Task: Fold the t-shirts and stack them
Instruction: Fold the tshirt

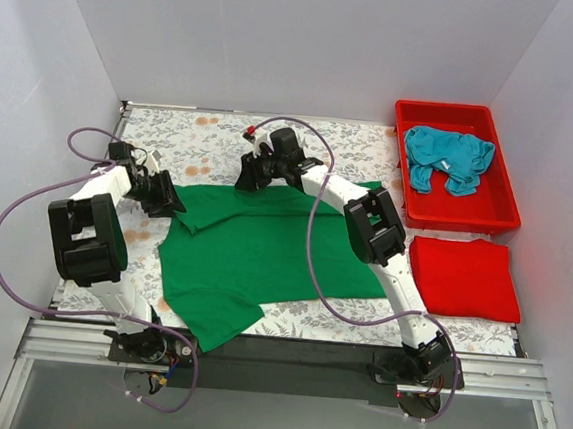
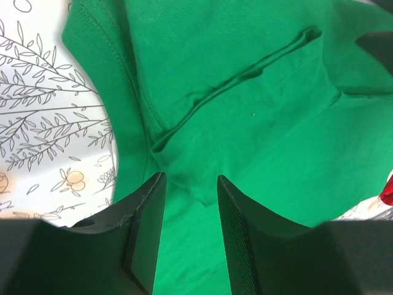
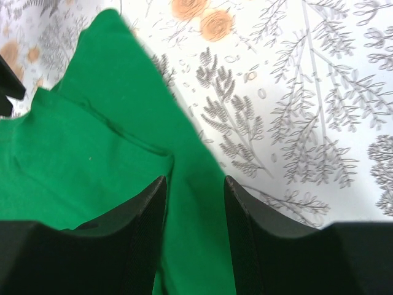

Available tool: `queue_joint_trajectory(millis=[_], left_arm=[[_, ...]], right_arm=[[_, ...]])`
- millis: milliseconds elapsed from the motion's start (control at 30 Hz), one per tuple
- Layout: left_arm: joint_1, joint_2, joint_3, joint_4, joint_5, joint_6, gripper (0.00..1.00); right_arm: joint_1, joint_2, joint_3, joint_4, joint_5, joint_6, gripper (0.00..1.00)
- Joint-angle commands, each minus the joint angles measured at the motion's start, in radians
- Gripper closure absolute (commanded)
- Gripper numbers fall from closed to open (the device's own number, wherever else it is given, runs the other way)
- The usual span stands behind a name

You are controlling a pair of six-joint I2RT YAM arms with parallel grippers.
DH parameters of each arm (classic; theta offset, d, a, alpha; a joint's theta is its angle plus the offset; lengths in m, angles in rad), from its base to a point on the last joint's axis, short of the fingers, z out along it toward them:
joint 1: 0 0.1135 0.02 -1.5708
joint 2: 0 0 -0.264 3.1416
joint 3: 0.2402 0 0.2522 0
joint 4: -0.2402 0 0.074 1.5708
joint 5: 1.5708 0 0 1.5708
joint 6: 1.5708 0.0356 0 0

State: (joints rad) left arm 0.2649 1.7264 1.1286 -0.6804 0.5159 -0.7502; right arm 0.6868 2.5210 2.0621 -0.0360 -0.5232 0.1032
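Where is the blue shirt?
In the top view, the blue shirt lies crumpled inside the red tub at the far right corner of the table, just behind the folded red cloth.

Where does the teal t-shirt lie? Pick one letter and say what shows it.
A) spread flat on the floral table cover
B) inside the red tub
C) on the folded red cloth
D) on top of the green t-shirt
B: the teal t-shirt lies crumpled inside the red tub at the far right, apart from the green t-shirt and the folded red cloth.
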Motion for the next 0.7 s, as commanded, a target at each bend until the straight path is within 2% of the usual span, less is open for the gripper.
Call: queue_joint_trajectory(millis=[0, 333, 667], left_arm=[[-0.001, 0.013, 0.030, 0.027, 0.033, -0.012, 0.62], [-0.001, 0.033, 0.037, 0.036, 0.029, -0.005, 0.63], [-0.001, 0.038, 0.028, 0.041, 0.035, -0.001, 0.63]], right_arm=[[-0.004, 0.012, 0.049, 0.125, 0.006, 0.072, 0.50], [0.022, 0.024, 0.020, 0.157, -0.077, 0.121, 0.59], [0.043, 0.056, 0.009, 0.159, -0.081, 0.127, 0.60]])
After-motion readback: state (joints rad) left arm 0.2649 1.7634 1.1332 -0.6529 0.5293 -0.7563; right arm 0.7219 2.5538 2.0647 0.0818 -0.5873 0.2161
